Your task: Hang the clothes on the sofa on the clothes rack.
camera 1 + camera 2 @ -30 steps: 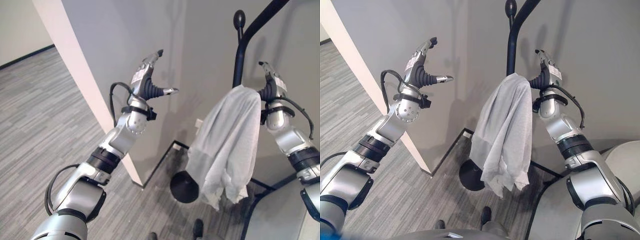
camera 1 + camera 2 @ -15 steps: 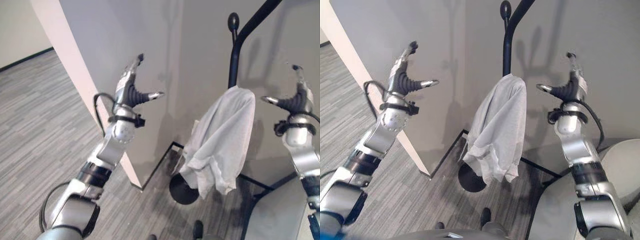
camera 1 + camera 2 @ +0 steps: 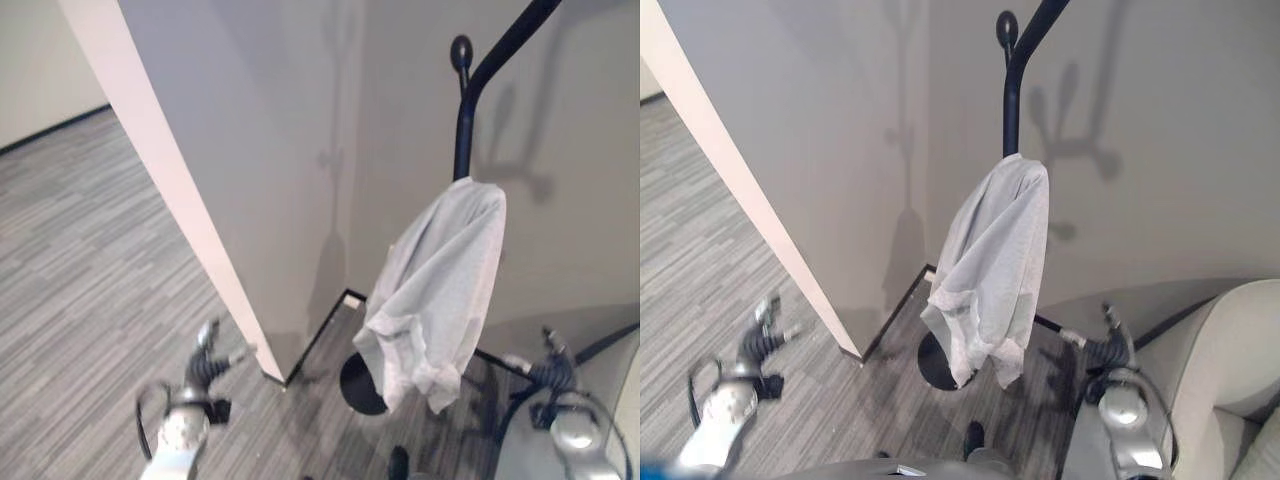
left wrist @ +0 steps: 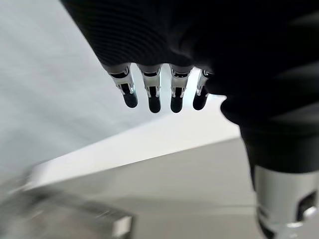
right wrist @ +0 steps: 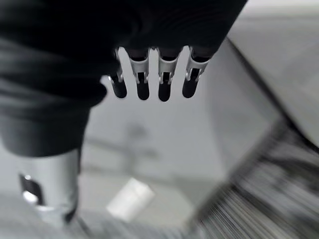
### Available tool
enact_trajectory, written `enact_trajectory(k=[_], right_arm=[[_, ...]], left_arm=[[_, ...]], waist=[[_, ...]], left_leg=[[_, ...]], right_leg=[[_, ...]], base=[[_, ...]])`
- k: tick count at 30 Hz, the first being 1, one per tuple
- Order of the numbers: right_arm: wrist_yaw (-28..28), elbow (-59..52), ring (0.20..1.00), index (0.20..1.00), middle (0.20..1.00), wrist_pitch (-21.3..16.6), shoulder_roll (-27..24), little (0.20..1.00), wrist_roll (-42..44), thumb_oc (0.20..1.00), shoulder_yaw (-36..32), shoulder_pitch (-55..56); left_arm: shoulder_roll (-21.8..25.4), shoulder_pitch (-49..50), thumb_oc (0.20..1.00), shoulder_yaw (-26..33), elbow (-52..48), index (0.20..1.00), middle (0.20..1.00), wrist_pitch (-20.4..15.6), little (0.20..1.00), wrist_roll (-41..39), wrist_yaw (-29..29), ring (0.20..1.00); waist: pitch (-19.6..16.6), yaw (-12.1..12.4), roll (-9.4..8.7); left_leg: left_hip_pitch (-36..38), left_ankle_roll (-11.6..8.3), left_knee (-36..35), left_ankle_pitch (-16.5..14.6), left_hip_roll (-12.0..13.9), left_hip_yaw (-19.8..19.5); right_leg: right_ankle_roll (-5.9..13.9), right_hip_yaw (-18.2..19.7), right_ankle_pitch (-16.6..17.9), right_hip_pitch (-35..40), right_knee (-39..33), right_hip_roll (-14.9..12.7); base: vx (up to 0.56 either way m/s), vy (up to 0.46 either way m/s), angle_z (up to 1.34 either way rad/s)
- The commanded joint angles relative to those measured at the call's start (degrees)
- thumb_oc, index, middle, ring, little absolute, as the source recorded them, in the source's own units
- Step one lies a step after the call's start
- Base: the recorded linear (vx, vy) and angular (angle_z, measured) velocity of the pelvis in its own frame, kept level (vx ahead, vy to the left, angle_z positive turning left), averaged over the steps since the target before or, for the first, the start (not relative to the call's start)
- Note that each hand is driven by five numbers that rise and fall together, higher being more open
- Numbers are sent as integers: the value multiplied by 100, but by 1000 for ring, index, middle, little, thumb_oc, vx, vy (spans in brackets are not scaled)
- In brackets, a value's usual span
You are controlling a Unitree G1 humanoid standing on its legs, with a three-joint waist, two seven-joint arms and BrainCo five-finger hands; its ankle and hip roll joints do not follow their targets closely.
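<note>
grey shirt (image 3: 990, 265) is draped over the rack (image 3: 1012, 95), hung from a peg on the black pole, long axis running straight down toward the round base. both hands sit low, well below and apart from it.

left hand (image 3: 205, 362) is low at approx 8 o'clock from the shirt, near the wall corner, fingers (image 4: 149, 94) straight and spread, holding nothing. right hand (image 3: 1108, 350) is low at approx 5 o'clock from the shirt, beside the sofa (image 3: 1230, 350), fingers (image 5: 164, 82) straight, also empty.

key relation: shirt lies up and fwd from both hands, at 12 o'clock between them; right hand is the nearer one, closer to the hem and to the sofa.

judgement: this garment looks done, resting on its own w/o support. if more clothes are on the sofa, right arm is better placed to reach. can't tell from here whether any are left; just one sofa edge is in sight.
</note>
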Motion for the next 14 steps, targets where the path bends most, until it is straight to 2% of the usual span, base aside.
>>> enact_trajectory(k=[1,3,4,6,7,8,10,12,14], right_arm=[[633,371,1000,1000,1000,-331,-81,1000,469,1000,394,-176],[759,565,1000,1000,1000,-352,-20,1000,549,1000,536,-197],[905,1239,1000,1000,1000,-334,117,1000,727,1000,825,-313],[912,1770,1000,1000,1000,-308,303,1000,943,1000,938,-393],[913,1778,1000,1000,1000,-313,304,1000,945,1000,938,-401],[862,2539,1000,1000,1000,-257,536,1000,1146,1000,960,-487],[850,2825,1000,1000,1000,-223,611,1000,1240,1000,960,-550],[799,3760,1000,1000,1000,-82,790,1000,1359,1000,888,-644],[800,3934,1000,1000,1000,-62,798,1000,1408,1000,840,-680]], left_arm=[[-79,-89,1000,-268,744,1000,1000,-183,1000,-260,-485,1000],[-118,-146,1000,-323,1120,1000,1000,-214,1000,-194,-514,1000],[-222,-344,1000,-461,2055,1000,1000,-203,1000,97,-516,1000],[-287,-537,1000,-497,2743,1000,1000,-222,1000,335,-434,1000],[-288,-546,1000,-496,2754,1000,1000,-229,1000,336,-433,1000],[-393,-723,1000,-474,3542,1000,1000,-181,1000,479,-386,1000],[-430,-795,1000,-444,3795,1000,1000,-166,1000,476,-353,1000],[-505,-858,1000,-409,4326,1000,1000,-156,1000,619,-286,1000],[-532,-864,1000,-399,4377,1000,1000,-160,1000,587,-285,1000]], waist=[[14,195,174],[15,200,170],[-4,227,164],[-26,237,157],[-22,237,156],[-58,245,153],[-72,252,152],[-146,276,164],[-164,285,174]], left_leg=[[239,-129,66,-375,334,445],[230,-129,66,-366,326,436],[220,-131,66,-352,310,426],[213,-136,66,-345,295,425],[213,-136,66,-345,295,425],[219,-136,66,-349,275,441],[228,-136,66,-356,271,446],[288,-129,66,-399,243,470],[304,-127,67,-407,234,481]], right_leg=[[681,-121,-288,192,102,-550],[683,-124,-285,191,102,-555],[687,-134,-276,192,102,-575],[688,-150,-275,201,102,-583],[688,-150,-275,202,102,-583],[691,-160,-272,212,102,-602],[690,-162,-273,220,102,-608],[692,-207,-276,276,102,-641],[693,-224,-276,298,102,-654]], base=[[-16,34,2],[-19,27,5],[-18,31,5],[-16,32,6],[-14,38,13],[-8,27,12],[-1,28,10],[23,44,1],[10,16,0]])
